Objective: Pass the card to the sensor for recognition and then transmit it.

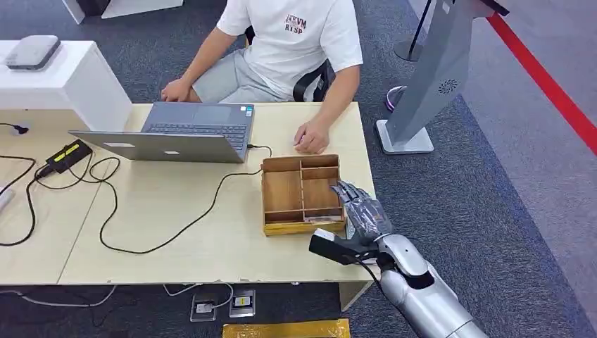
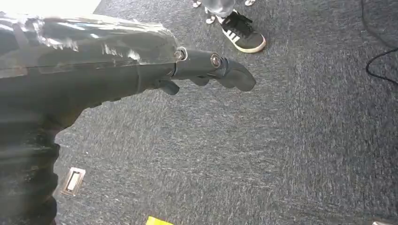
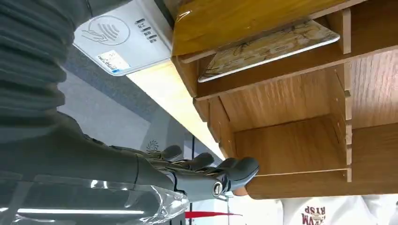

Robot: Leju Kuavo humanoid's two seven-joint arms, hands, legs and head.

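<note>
One card (image 3: 270, 47) sits in the narrow end slot of the wooden tray (image 1: 281, 190), leaning at a slant, at the tray end nearest the white card reader (image 3: 123, 41), as the right wrist view shows. The reader lies on the counter (image 1: 176, 239) just beside that end of the tray.

Your right hand (image 1: 359, 211) hangs just beside the tray's right wall, fingers extended and slightly apart, holding nothing. The fingertips (image 3: 244, 168) lie against or very near the outer wall of a bare compartment, not the one with the card.

Your left hand (image 2: 206, 70) hangs over grey carpet, fingers loosely straight, nothing in it.

Judgement: the reach for the card is the step in hand. Bring the right hand over the rim and toward the reader end, and come down into the narrow slot, not the neighbouring bay. The card leans at a slant between close dividers, so expect to pinch it by the raised edge. A person's hand (image 1: 311, 137) rests on the counter near the tray's far side; keep clear.
</note>
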